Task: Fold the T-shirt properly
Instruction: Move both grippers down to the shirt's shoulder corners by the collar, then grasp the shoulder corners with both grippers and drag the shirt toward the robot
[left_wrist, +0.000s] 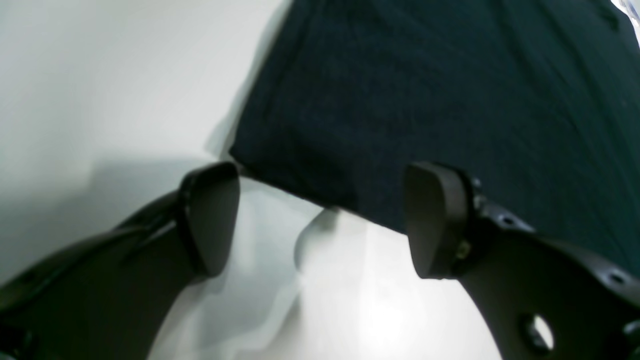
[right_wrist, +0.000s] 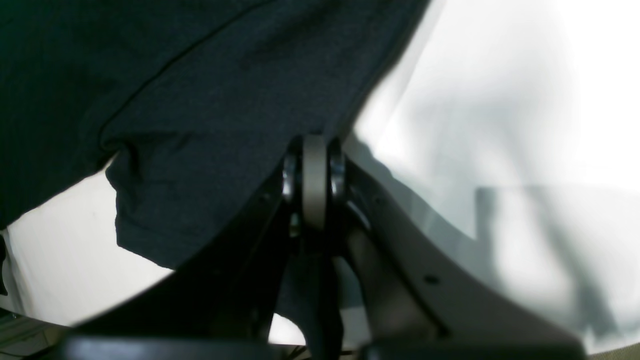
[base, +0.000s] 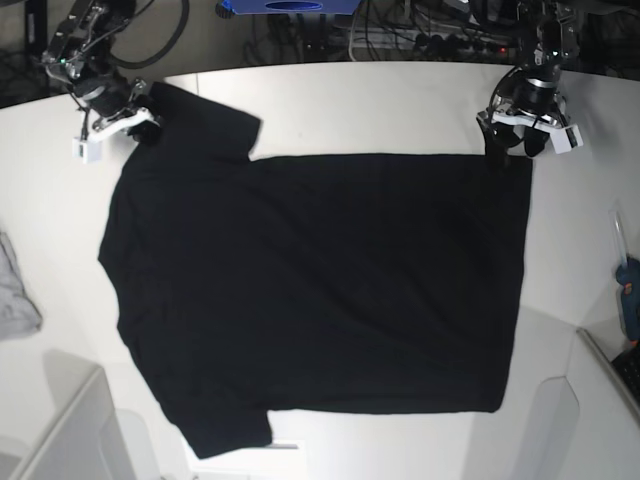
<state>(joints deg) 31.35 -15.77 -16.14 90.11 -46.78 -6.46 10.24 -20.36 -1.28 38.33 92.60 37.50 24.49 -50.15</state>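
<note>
While T-shirt (base: 310, 290) lies spread flat on white table (base: 400, 100), right gripper (right_wrist: 315, 165) clenched above sleeve edge at far corner; left gripper (left_wrist: 320, 220) gaping astride hem corner. Bare tabletop beyond far edge.

The T-shirt (base: 320, 290) lies flat across most of the bench (base: 400, 110), leaving bare strips along the far edge between the two arms and down both sides where a gripper could pass. A small grey cloth (base: 15, 300) sits at one side edge and a blue object (base: 630, 285) at the other, while cables (base: 400, 25) crowd the space behind the bench
</note>
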